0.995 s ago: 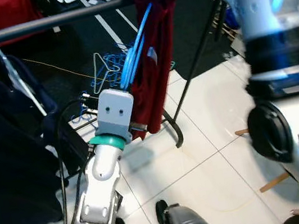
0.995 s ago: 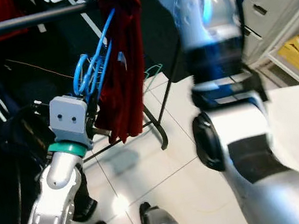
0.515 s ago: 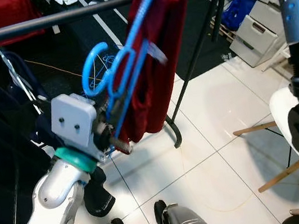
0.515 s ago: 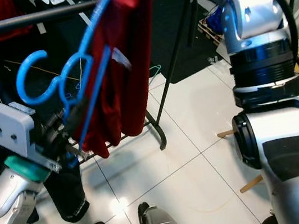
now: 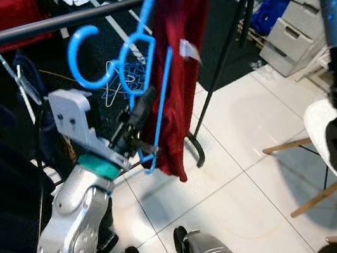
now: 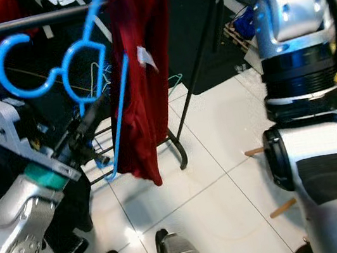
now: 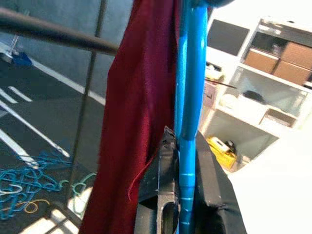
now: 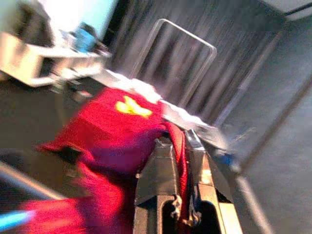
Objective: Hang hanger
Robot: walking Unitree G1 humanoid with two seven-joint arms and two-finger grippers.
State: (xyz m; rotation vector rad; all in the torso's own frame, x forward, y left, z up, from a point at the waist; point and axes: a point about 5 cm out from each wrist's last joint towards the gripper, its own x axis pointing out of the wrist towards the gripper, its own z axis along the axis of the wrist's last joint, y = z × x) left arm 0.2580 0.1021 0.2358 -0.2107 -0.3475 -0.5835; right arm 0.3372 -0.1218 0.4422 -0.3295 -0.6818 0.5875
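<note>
A long black metal clothes rail (image 5: 44, 27) runs across the top with dark clothes on it, and a red cloth shirt (image 5: 177, 61) hangs down beside a bright blue plastic hanger (image 5: 141, 73) just in front of that rail. The left pincer (image 5: 135, 126) is clamped tight on one of the hanger's shoulder arms, holding it up so the open hook sits near the rail, probably so the hanger can go into the shirt first. The right pincer (image 8: 179, 146) is squeezed shut on the red shirt up high, likely to keep the cloth from slipping off.
</note>
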